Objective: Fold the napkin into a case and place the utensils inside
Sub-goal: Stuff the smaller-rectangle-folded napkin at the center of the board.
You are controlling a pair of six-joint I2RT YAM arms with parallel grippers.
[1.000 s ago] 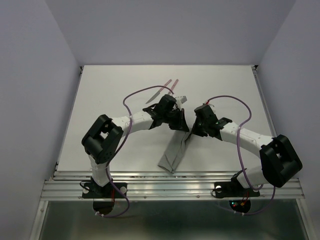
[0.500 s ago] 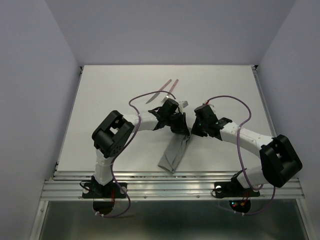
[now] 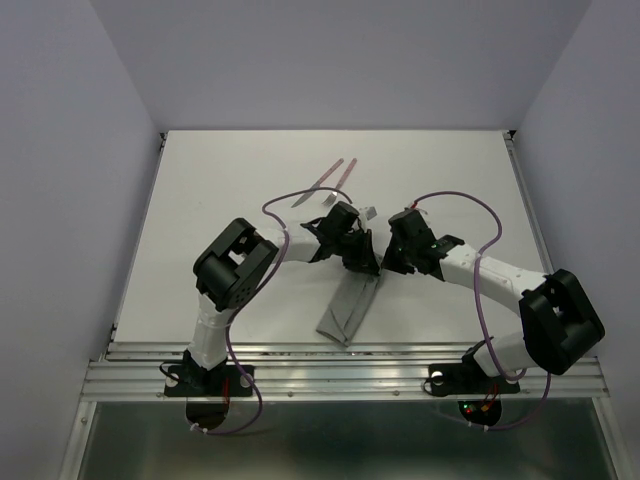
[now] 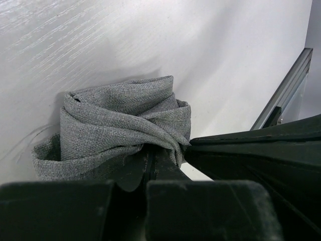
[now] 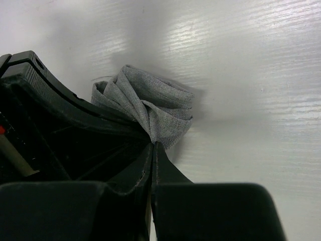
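The grey napkin [image 3: 347,306] lies as a long narrow strip running from mid-table toward the near edge. Its far end is bunched up between the two grippers. My left gripper [image 3: 368,266] is shut on that bunched end [image 4: 120,125], the cloth pinched at the fingertips. Close beside it my right gripper [image 3: 383,268] is shut on the same end [image 5: 153,108], with folds fanning out from its tips. The two utensils [image 3: 330,178], with pinkish-red handles, lie side by side on the table behind the left arm, apart from the cloth.
The white table [image 3: 200,220] is walled left, right and behind. A metal rail [image 3: 340,372] runs along the near edge by the arm bases. Purple cables loop over both arms. The left gripper body [image 5: 45,100] fills the left side of the right wrist view.
The left arm's elbow has swung right and its gripper has come down lower at the napkin's far end. The right arm has stayed put.
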